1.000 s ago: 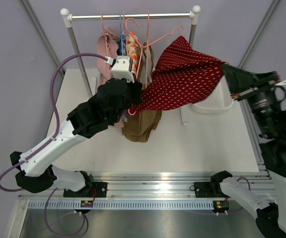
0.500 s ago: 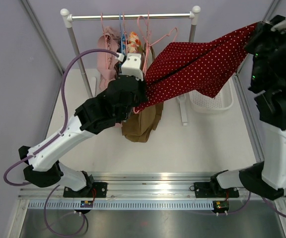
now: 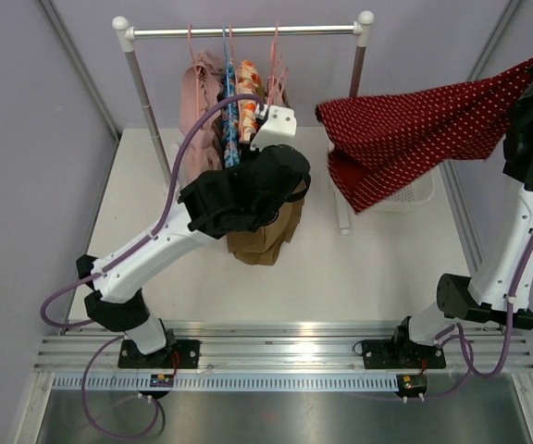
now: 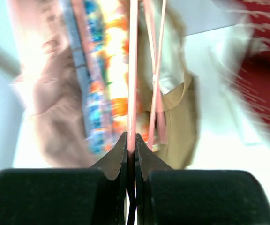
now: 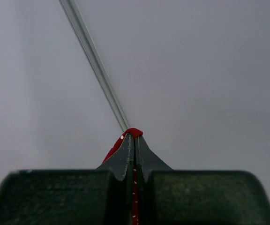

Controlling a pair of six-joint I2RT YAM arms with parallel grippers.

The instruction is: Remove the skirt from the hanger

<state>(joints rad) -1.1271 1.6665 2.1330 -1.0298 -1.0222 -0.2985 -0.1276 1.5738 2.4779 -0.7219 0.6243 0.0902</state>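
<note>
The red skirt [image 3: 405, 139] with white dots hangs in the air at the right, clear of the rack and of the pink hanger [image 4: 132, 70]. My right gripper [image 5: 134, 140] is shut on a fold of the skirt [image 5: 114, 151], raised high at the right edge of the top view. My left gripper [image 4: 131, 140] is shut on the thin pink wire of the hanger, in front of the hanging clothes below the rail. The skirt [image 4: 261, 70] shows as a red blur at the right of the left wrist view.
The clothes rail [image 3: 243, 30] carries a pink garment [image 3: 197, 92], a bright patterned one [image 3: 239, 102] and a tan one [image 3: 266, 231]. A white basket [image 3: 405, 194] stands on the table under the skirt's lower edge. The rack's right post [image 3: 359, 55] is close to the skirt.
My right arm has swung up and to the right with the skirt, whose left end has come away from the hanger. My left gripper has turned almost on the spot, with the hanger.
</note>
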